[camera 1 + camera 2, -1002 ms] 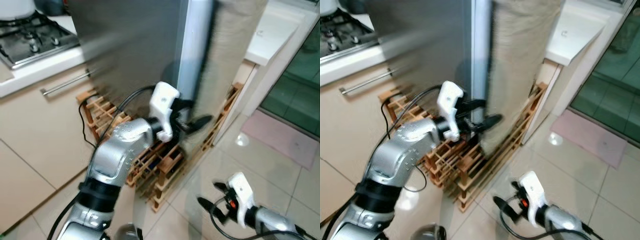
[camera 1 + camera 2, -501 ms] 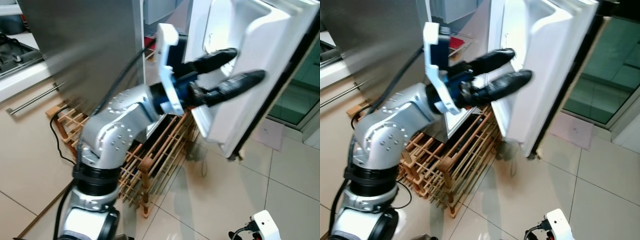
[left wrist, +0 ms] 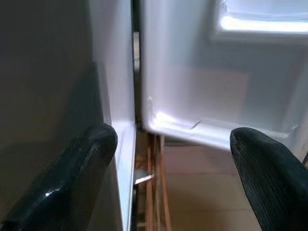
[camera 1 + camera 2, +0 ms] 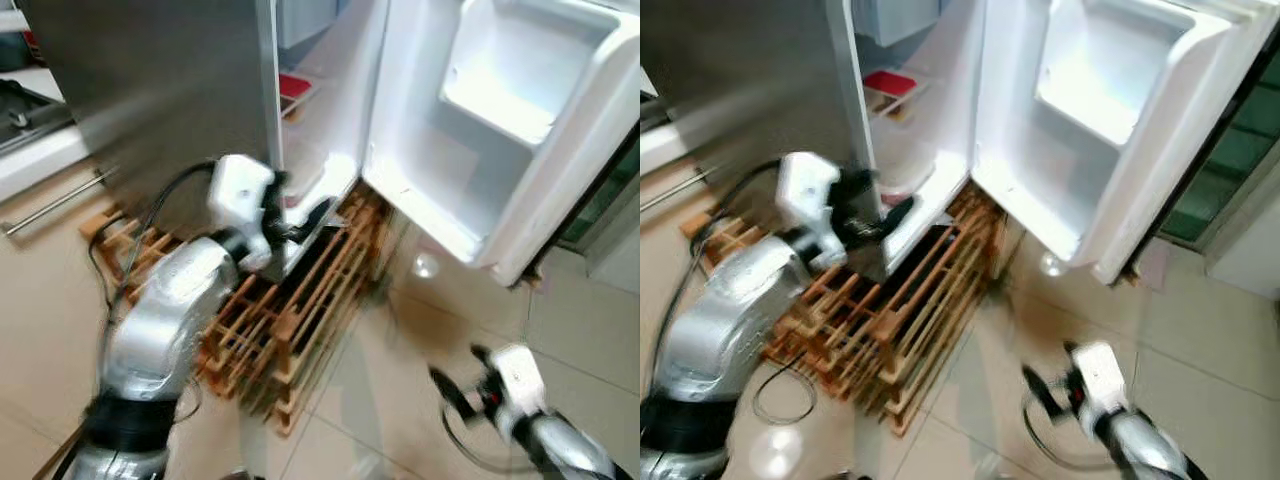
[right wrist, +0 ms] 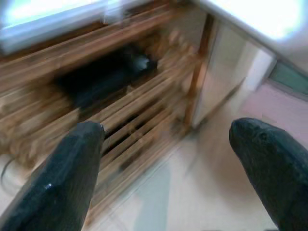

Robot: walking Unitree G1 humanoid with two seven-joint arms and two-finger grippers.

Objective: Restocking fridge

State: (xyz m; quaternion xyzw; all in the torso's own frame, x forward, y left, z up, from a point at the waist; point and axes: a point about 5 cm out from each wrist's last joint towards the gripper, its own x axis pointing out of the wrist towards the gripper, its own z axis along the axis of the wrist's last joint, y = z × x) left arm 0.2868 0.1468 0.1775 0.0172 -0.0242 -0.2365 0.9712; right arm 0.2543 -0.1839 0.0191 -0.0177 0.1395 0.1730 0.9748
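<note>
— Fridge (image 4: 200, 90) first, from the head camera: where does it stand?

— At the far left, steel-grey side toward us, its white door (image 4: 500, 140) swung wide open to the right, inner shelf pockets showing. Something red (image 4: 297, 88) lies on a shelf inside. A wooden rack (image 4: 290, 310) sits on the tiled floor (image 4: 400, 400) under and in front of it.

— And the arms there?

— The left gripper (image 4: 300, 222) is raised at the lower edge of the fridge opening, just above the rack; the picture is blurred, so I cannot tell its finger spacing from here. The right gripper (image 4: 452, 385) hangs low at the near right over the floor, well apart from the door.

— Left wrist camera?

— Its two black fingers (image 3: 72, 178) stand wide apart with nothing between them. Beyond them the fridge's grey side (image 3: 48, 72) meets the white door's bottom edge (image 3: 202, 125), the rack's slats (image 3: 151, 192) below.

— Right wrist camera?

— Fingers (image 5: 67, 178) likewise spread wide and empty, pointing at the rack (image 5: 120, 96), blurred, with a dark object (image 5: 110, 77) lying in it that I cannot identify
</note>
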